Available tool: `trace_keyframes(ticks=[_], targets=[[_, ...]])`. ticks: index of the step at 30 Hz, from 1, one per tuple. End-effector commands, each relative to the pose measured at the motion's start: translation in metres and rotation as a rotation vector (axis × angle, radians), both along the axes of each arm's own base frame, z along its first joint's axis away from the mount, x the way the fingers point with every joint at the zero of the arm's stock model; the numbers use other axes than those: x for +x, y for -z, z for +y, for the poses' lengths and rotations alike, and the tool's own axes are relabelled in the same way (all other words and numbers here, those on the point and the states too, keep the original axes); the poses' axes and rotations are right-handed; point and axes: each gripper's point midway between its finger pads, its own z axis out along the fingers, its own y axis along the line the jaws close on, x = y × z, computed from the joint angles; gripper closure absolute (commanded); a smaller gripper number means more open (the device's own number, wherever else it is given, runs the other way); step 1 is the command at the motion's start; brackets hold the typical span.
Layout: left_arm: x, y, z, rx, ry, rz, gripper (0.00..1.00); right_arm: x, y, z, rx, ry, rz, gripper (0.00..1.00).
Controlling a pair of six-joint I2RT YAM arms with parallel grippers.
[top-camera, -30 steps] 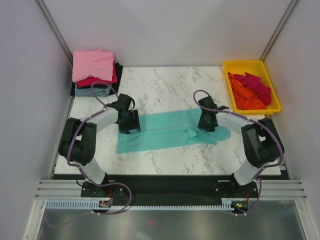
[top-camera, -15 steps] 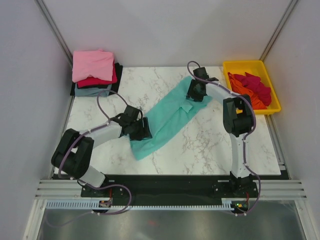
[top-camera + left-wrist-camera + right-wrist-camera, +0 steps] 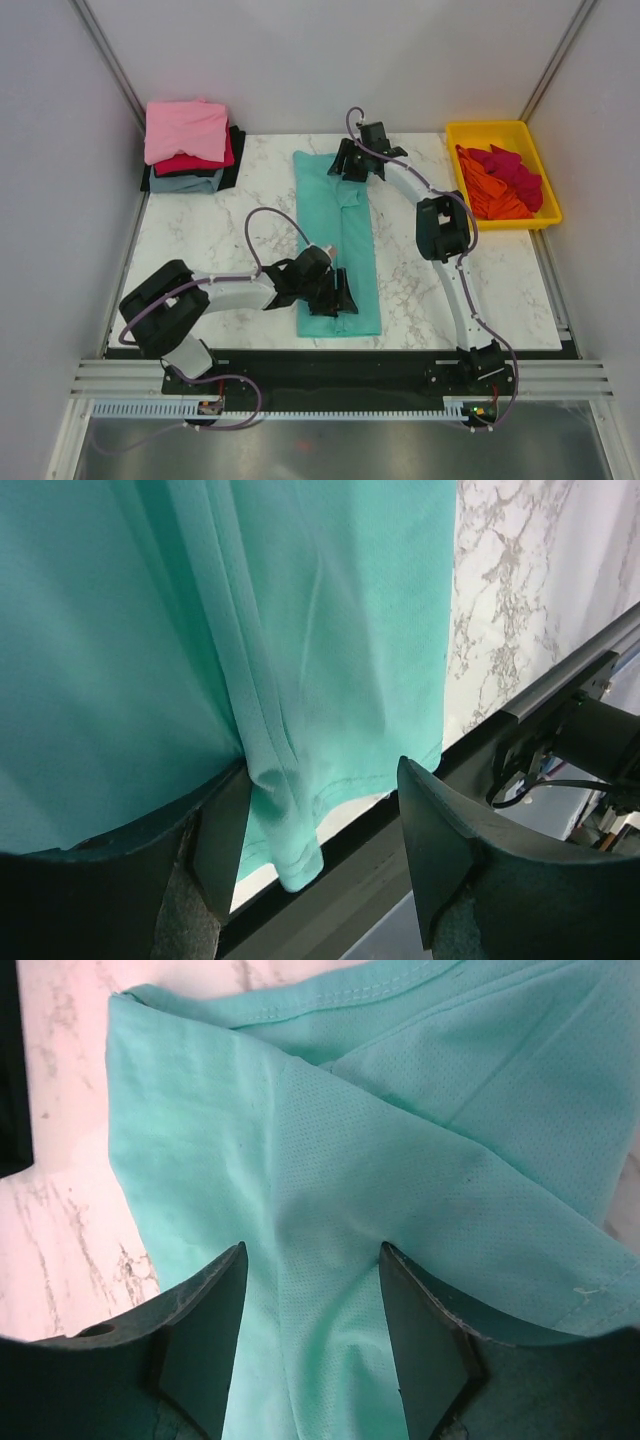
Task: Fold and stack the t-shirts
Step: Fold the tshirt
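A teal-green t-shirt (image 3: 340, 230), folded into a long strip, lies on the marble table running from the far side to the near edge. My left gripper (image 3: 338, 295) sits over its near end. In the left wrist view its jaws (image 3: 320, 780) stand wide apart, and a hanging fold of the teal hem (image 3: 285, 850) rests against one finger only. My right gripper (image 3: 345, 168) is at the strip's far end. Its jaws (image 3: 312, 1255) are open, with a ridge of teal cloth (image 3: 400, 1140) lying slack between them.
A stack of folded shirts stands at the back left: pink (image 3: 185, 128) on top, then crimson (image 3: 200, 162), grey-blue (image 3: 185, 183) and black (image 3: 235, 160). A yellow tray (image 3: 500, 130) at the back right holds crumpled red (image 3: 515, 170) and orange (image 3: 485, 195) shirts. The near table edge and metal rail (image 3: 560, 680) are close to the left gripper.
The teal shirt has swung from lying across the table to lying far-to-near. The right gripper carried its end to the far side and opened. The left gripper moved toward the near edge.
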Motion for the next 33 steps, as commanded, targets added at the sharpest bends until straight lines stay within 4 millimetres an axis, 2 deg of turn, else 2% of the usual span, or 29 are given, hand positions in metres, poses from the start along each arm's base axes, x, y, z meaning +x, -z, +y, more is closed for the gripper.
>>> trace_keyframes(ticks=[1, 3, 6, 9, 10, 11, 13, 14, 15, 17, 18, 20, 21, 23, 24, 26, 27, 29, 30, 32, 33], targets=[[-0.022, 0.009, -0.004, 0.046, -0.019, 0.094, 0.32, -0.020, 0.070, 0.003, -0.025, -0.042, 0.115, 0.35], [-0.032, 0.004, -0.010, 0.049, -0.004, 0.104, 0.32, -0.021, 0.077, 0.000, -0.038, -0.043, 0.117, 0.36], [-0.045, -0.021, -0.020, 0.054, 0.031, 0.067, 0.32, -0.019, 0.076, -0.004, -0.058, -0.034, 0.100, 0.35], [-0.050, -0.062, -0.028, 0.043, 0.059, -0.018, 0.32, -0.014, 0.070, -0.008, -0.068, 0.000, 0.085, 0.35], [-0.051, -0.073, -0.028, 0.041, 0.064, -0.045, 0.32, -0.011, 0.061, -0.008, -0.061, 0.003, 0.070, 0.35], [-0.048, -0.098, -0.027, 0.017, 0.055, -0.112, 0.32, -0.009, 0.056, -0.011, -0.056, 0.022, 0.069, 0.35], [-0.045, -0.108, -0.009, 0.053, 0.028, -0.158, 0.32, -0.007, 0.038, -0.008, -0.028, 0.013, 0.048, 0.33], [-0.043, -0.122, -0.001, 0.035, 0.028, -0.202, 0.32, -0.005, 0.033, -0.011, -0.019, 0.020, 0.044, 0.32], [-0.044, -0.123, 0.011, 0.065, 0.025, -0.217, 0.32, -0.006, 0.026, -0.008, -0.002, 0.009, 0.041, 0.29], [-0.038, -0.124, 0.028, 0.107, 0.013, -0.280, 0.31, -0.004, 0.007, -0.010, 0.014, 0.019, 0.022, 0.27], [-0.038, -0.133, 0.038, 0.100, 0.000, -0.310, 0.31, -0.004, -0.008, -0.010, 0.032, 0.019, 0.010, 0.24], [-0.033, -0.132, 0.060, 0.157, -0.033, -0.353, 0.30, -0.003, -0.028, -0.008, 0.052, 0.009, -0.017, 0.20], [-0.032, -0.139, 0.069, 0.146, -0.049, -0.381, 0.29, -0.002, -0.056, -0.007, 0.073, -0.005, -0.058, 0.18], [-0.027, -0.135, 0.086, 0.186, -0.080, -0.410, 0.28, -0.003, -0.088, -0.006, 0.099, -0.023, -0.105, 0.15], [-0.026, -0.134, 0.091, 0.195, -0.090, -0.416, 0.28, -0.005, -0.123, -0.008, 0.119, -0.030, -0.155, 0.11], [-0.023, -0.131, 0.103, 0.215, -0.112, -0.421, 0.27, -0.012, -0.156, -0.016, 0.116, -0.045, -0.209, 0.06], [-0.023, -0.130, 0.105, 0.219, -0.116, -0.421, 0.27, -0.025, -0.183, -0.025, 0.113, -0.039, -0.239, 0.06], [-0.022, -0.124, 0.110, 0.231, -0.122, -0.415, 0.27, -0.041, -0.196, -0.048, 0.076, 0.000, -0.246, 0.06], [-0.022, -0.121, 0.112, 0.237, -0.126, -0.412, 0.28, -0.072, -0.199, -0.063, 0.054, 0.023, -0.221, 0.06], [-0.021, -0.112, 0.118, 0.253, -0.152, -0.395, 0.28, -0.107, -0.184, -0.086, -0.004, 0.098, -0.175, 0.06], [-0.020, -0.108, 0.121, 0.258, -0.168, -0.386, 0.28, -0.148, -0.160, -0.101, -0.031, 0.113, -0.109, 0.07]])
